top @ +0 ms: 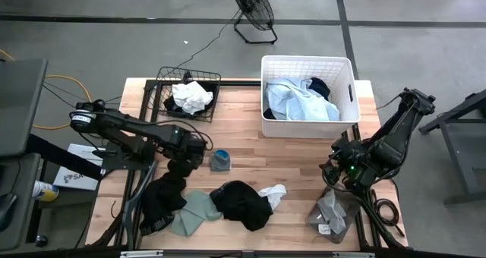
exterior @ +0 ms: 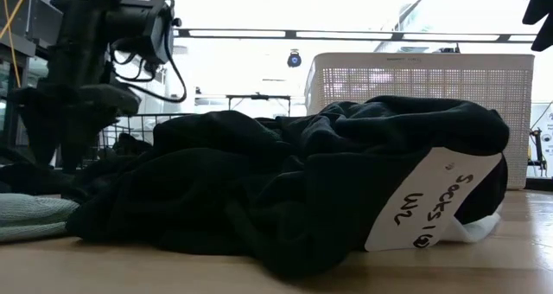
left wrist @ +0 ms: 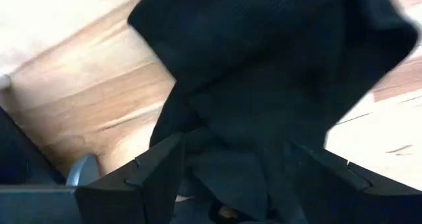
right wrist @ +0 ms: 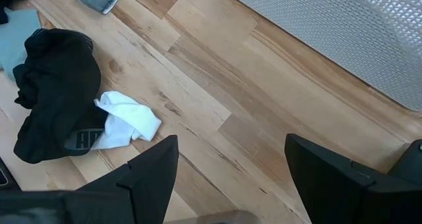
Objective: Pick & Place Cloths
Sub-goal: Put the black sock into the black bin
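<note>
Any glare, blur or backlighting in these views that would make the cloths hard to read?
Low view: the bright room behind is washed out, so the black cloth reads as a near silhouette, though its white tag stays legible. Left wrist view: the black garment between the left gripper fingers is soft and smeared. High and right wrist views: evenly lit, no glare.

Even overhead light in the high view; low view strongly backlit, glare beyond a silhouetted black garment (exterior: 294,182); left wrist view motion-blurred, close fabric unfocused.
</note>
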